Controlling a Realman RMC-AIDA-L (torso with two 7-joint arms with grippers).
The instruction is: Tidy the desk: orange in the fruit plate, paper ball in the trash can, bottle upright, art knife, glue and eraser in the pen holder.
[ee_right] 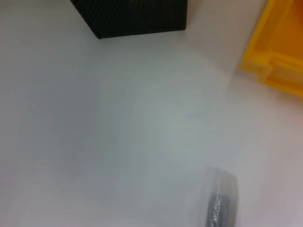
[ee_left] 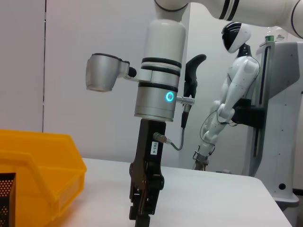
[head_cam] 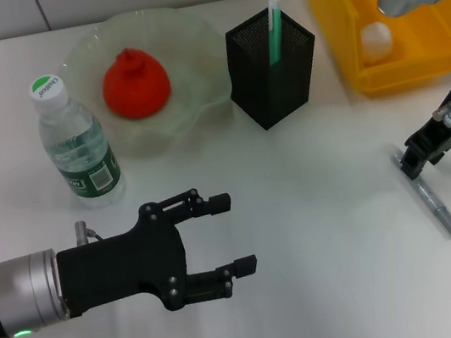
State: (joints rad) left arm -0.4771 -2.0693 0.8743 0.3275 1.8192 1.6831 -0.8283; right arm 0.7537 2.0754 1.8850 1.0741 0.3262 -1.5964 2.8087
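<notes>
Your right tool (head_cam: 417,157) sits at 3 o'clock on the surface (head_cam: 321,231), down at the top end of the grey art knife (head_cam: 432,200); you cannot tell its finger state. Your left tool (head_cam: 227,233) hovers at 7 o'clock, fingers spread and empty. The orange (head_cam: 135,82) lies in the fruit plate (head_cam: 187,33), the bottle (head_cam: 75,141) stands upright beside it, and the pen holder (head_cam: 271,67) stands near the trash can (head_cam: 340,22).

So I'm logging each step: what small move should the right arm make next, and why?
Probably close the right gripper on the grey stick and lift. It sits low at the stick's far end on the table, and the stick is not yet in the pen holder. The left gripper hovers open, idle.
</notes>
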